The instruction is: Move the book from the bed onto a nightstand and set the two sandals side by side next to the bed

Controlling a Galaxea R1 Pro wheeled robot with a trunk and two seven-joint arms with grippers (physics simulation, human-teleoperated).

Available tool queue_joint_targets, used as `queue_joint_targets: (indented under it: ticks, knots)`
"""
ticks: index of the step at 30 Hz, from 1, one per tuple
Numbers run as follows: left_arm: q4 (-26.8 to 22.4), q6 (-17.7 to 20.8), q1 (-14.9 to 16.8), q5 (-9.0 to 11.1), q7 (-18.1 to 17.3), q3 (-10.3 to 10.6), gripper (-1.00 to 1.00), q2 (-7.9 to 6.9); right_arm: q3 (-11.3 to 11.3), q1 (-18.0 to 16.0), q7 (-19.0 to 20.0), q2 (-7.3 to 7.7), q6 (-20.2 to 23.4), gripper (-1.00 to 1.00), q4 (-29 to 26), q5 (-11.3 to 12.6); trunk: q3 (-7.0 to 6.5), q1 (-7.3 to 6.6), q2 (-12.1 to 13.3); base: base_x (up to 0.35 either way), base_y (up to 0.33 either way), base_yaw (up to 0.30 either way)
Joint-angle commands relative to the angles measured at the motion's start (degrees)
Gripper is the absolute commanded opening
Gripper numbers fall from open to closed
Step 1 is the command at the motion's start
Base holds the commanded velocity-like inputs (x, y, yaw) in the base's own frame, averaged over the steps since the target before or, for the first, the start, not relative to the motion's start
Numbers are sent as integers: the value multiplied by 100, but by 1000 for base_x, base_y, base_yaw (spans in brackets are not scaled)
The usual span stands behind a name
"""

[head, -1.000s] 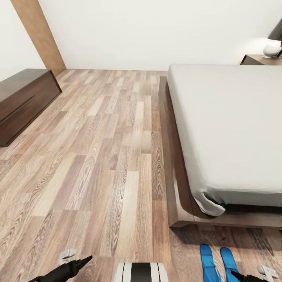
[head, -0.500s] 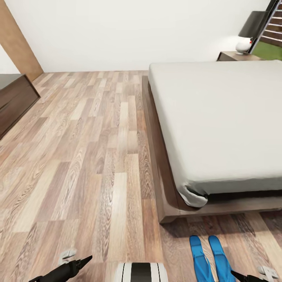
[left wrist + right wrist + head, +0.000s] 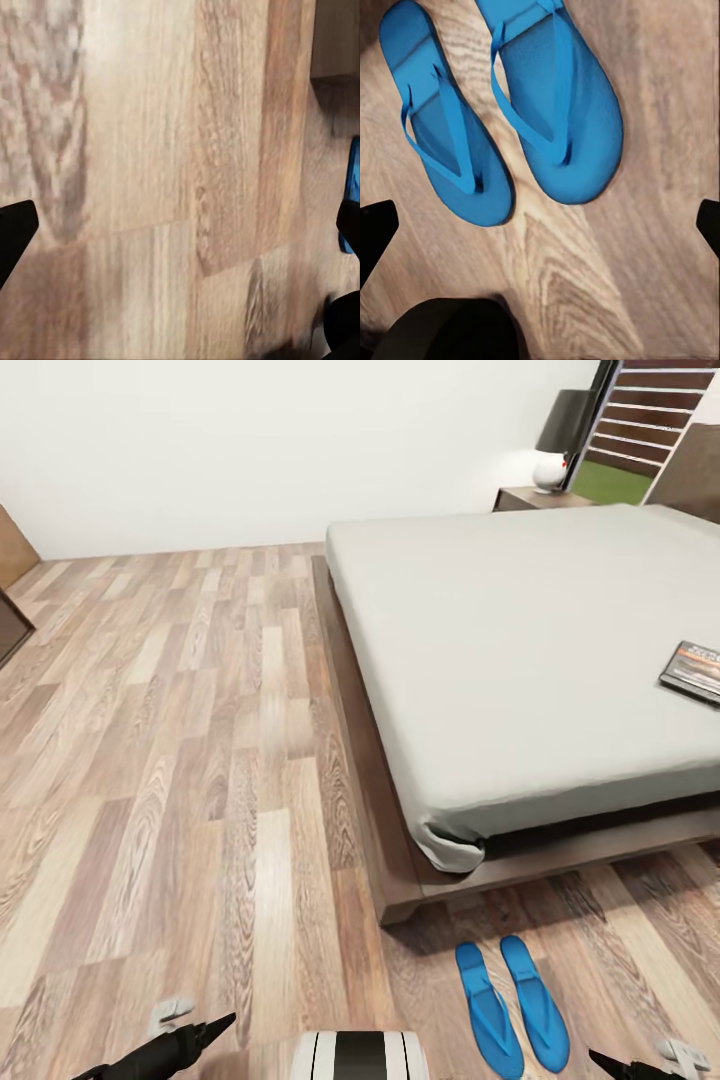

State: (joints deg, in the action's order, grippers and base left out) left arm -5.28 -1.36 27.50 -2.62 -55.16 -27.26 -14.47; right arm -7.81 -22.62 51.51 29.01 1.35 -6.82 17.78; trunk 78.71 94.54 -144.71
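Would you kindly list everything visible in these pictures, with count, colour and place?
sandals: two, bright blue, side by side on the floor just off the bed's near corner.
book: one, dark cover with orange band, flat on the mattress near its right side.
bed: one, light-grey mattress on a dark brown frame, right half of the room.
nightstand: one, dark brown, beyond the bed's far end.
lamp: one, dark shade, white base, on the nightstand.
floor: wood planks, brown tones.
wall: white, at the back.
left hand: black fingers, open, low over the floor.
right hand: black fingers, open, above the sandals.
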Motion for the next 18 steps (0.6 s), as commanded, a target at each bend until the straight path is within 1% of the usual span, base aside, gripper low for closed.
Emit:
queue_joint_targets:
  ticks: [1, 7, 9, 14, 18]
  knots:
    - [3, -14, 1, -28, -18, -26, 100, -2, -45, -5, 25, -1, 14, 100, 5, -29, 2, -1, -1, 0, 0, -281]
    - [1, -14, 1, -28, -21, -25, 100, -3, -45, -3, 21, -1, 14, 100, 5, -29, -10, -1, -1, 0, 0, -280]
    - [4, -14, 1, -28, -21, -25, 100, -3, -45, -4, 20, -1, 14, 100, 5, -29, -13, -1, -1, 0, 0, -184]
    - [1, -11, 1, -28, -21, -25, 100, 0, -45, -2, 18, -1, 14, 100, 5, -29, -14, -1, -1, 0, 0, -61]
    - [1, -10, 1, -28, -21, -25, 100, 3, -45, -2, 17, -1, 14, 100, 5, -29, -103, -11, 4, 0, 0, -9]
